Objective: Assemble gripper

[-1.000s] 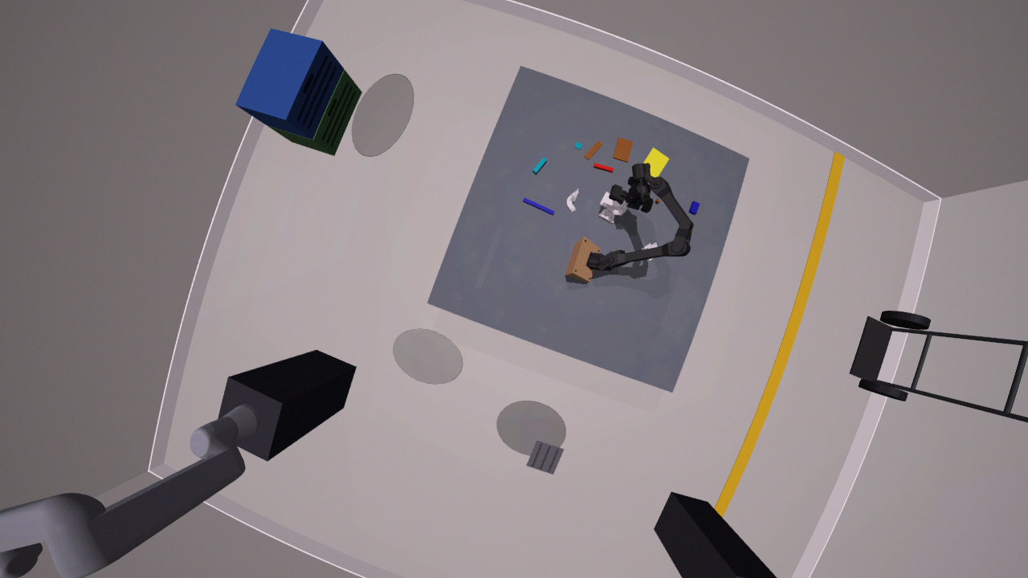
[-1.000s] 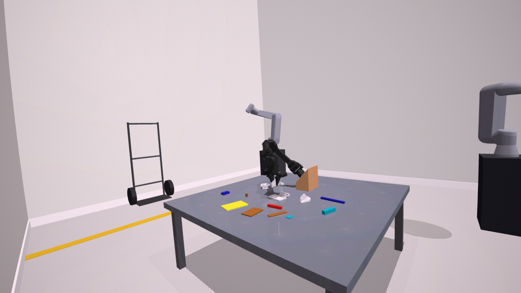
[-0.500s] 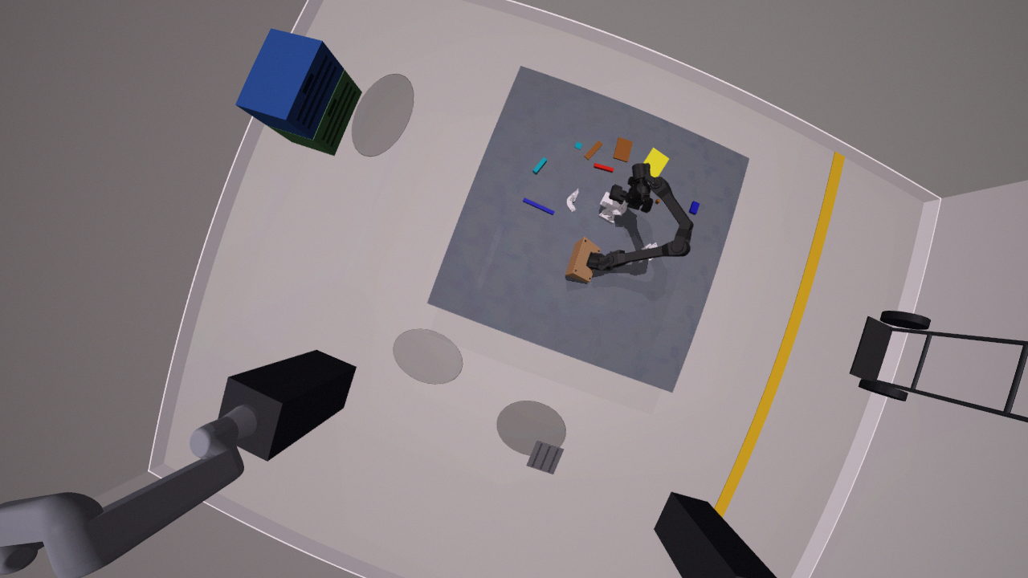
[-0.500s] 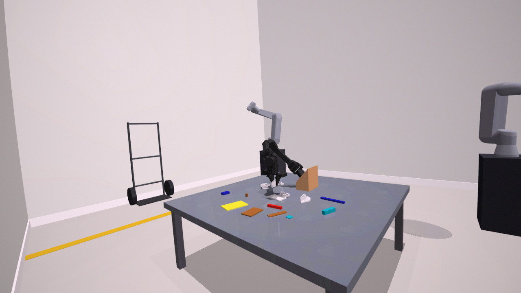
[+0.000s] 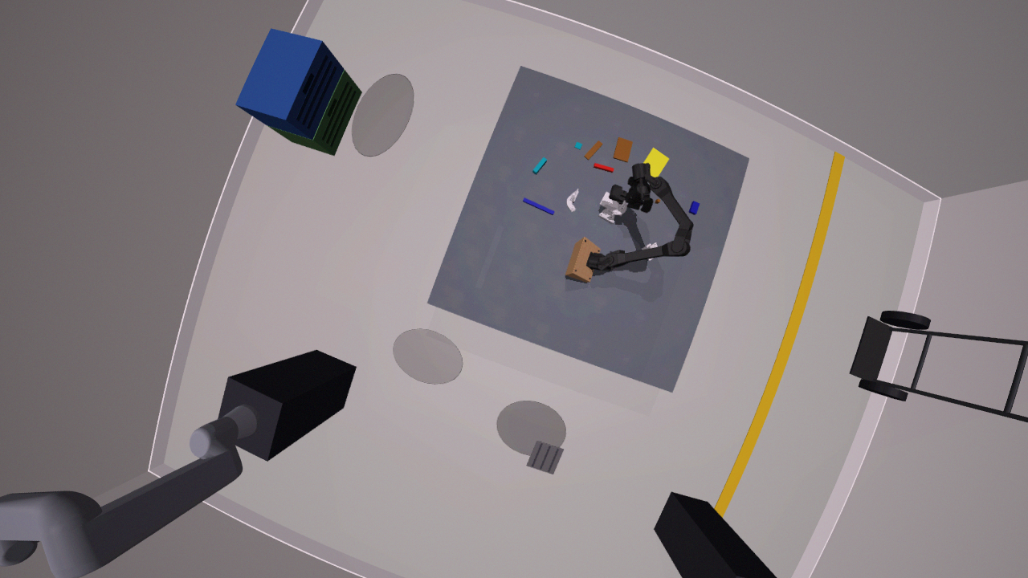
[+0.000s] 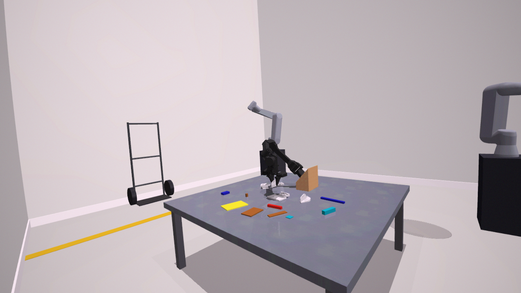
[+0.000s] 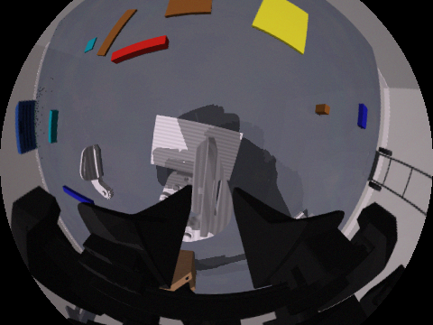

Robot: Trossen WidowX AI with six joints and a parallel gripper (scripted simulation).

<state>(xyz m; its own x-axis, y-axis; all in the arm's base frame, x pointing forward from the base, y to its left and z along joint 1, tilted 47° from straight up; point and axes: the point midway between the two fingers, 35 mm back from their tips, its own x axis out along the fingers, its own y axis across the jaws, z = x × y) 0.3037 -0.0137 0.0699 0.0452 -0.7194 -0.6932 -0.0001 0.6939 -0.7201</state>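
Pincer [image 5: 630, 198] [image 6: 274, 184] [image 7: 213, 190] partly open, gripping a pale ribbed part [image 7: 207, 181].
Fingers hide its sides; cannot tell which piece. It stands between the tips, narrow edge up, over the white base [image 5: 609, 201] [image 6: 277, 197] [image 7: 169, 137], whose pins are obscured. Toothed white jaw [image 5: 572, 200] [image 6: 305, 198] [image 7: 91, 162] lies apart on the table [image 5: 503, 309] [image 6: 327, 240] [image 7: 271, 72]; another white piece [image 6: 265, 186] [image 7: 303, 215] is mostly cut off in the wrist view.

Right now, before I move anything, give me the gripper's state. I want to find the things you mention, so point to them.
Gripper [image 5: 630, 200] [image 6: 274, 182] [image 7: 213, 190]: closed on a pale gripper-assembly part [image 6: 274, 184] [image 7: 207, 181], seen nearly edge-on; whether jaw or housing plate, I can't tell.
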